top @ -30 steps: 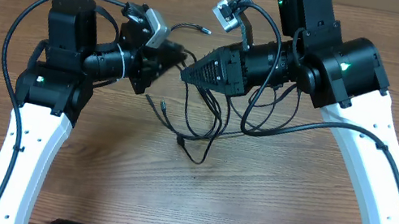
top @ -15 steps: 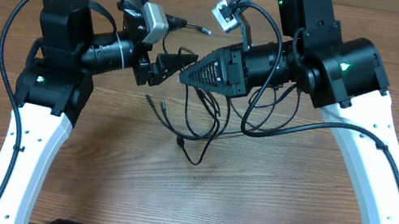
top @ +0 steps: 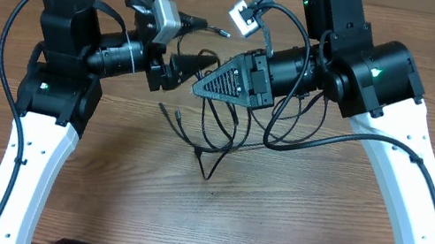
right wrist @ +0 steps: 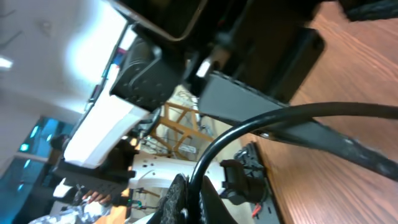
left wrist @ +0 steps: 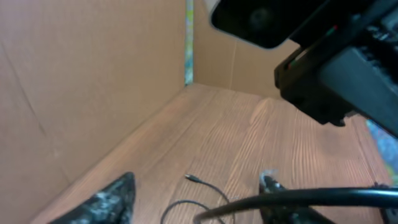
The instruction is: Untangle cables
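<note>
The pulling-apart step is judged to be in hand. The cables [top: 218, 131] are found at the far middle of the table [top: 291, 216], bunched in loose black loops just nearer than the spot where the two arms meet. Part of the tangle appears to be lifted, while a plug end [top: 161, 107] is seen lying on the wood to the left.

The right gripper [top: 198, 88] is pinched together on one strand: in its wrist view the strand is shown arching out from between the closed fingers [right wrist: 177, 200]. The left gripper [top: 184, 66] is held just beside it, to the left. Its fingers [left wrist: 111, 198] are seen well apart, with a dark strand running across by the other finger; whether that strand is touched cannot be told.

Nothing is separated yet, since the loops are crossed over one another. For the next move, a second strand would have to be closed upon by the left gripper. The two grippers would then have to be drawn apart slowly, so that the knot is loosened rather than tightened.
</note>
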You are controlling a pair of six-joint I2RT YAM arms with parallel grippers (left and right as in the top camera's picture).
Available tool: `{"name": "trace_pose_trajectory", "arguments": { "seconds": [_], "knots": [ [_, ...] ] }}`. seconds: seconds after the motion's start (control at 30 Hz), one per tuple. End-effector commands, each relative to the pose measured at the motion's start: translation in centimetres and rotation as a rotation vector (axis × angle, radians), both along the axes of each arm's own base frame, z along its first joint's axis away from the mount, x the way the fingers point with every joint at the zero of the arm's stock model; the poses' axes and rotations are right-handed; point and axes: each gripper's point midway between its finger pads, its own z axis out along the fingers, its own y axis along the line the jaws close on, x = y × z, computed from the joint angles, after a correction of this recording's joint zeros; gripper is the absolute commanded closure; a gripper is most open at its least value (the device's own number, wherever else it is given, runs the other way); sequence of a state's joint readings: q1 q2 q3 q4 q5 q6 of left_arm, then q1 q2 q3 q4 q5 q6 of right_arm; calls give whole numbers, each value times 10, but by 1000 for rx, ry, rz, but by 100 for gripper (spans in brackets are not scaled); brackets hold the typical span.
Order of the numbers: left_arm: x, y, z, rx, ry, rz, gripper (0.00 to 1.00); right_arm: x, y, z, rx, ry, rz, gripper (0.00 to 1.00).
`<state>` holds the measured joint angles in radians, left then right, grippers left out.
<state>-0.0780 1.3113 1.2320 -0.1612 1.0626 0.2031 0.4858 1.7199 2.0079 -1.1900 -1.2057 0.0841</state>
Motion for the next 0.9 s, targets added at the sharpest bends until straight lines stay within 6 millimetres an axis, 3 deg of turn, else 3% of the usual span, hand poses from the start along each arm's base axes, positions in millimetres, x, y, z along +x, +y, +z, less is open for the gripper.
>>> {"name": "trace_pose_trajectory", "arguments": {
  "seconds": [0.0,0.13,0.33,0.37,0.47,0.53,0.73,0.83,0.87],
  "knots": [
    [-1,-1,5,-16,6,-10,33,-16,-2,23,103,5,86,96],
    [-16,-9,24,-43,-102,-126,29,-24,-3,40,194,-17,159,96],
    [-50,-16,43,-72,-209,-333,41,-22,-2,43,202,-31,158,96],
    [-53,-16,43,-73,-214,-350,45,-22,-2,43,202,-32,158,96],
    [-56,-16,42,-74,-207,-368,85,-21,-3,43,202,-32,156,96],
    [-56,-16,42,-74,-207,-368,96,-21,-3,43,202,-32,156,96],
    [-55,-16,42,-74,-203,-360,96,-21,-2,42,199,-34,152,96],
    [-42,-13,37,-73,-153,-283,96,-12,0,35,157,-53,104,96],
    [-34,-11,33,-73,-113,-235,96,-8,1,29,129,-60,74,92]
  ]
}}
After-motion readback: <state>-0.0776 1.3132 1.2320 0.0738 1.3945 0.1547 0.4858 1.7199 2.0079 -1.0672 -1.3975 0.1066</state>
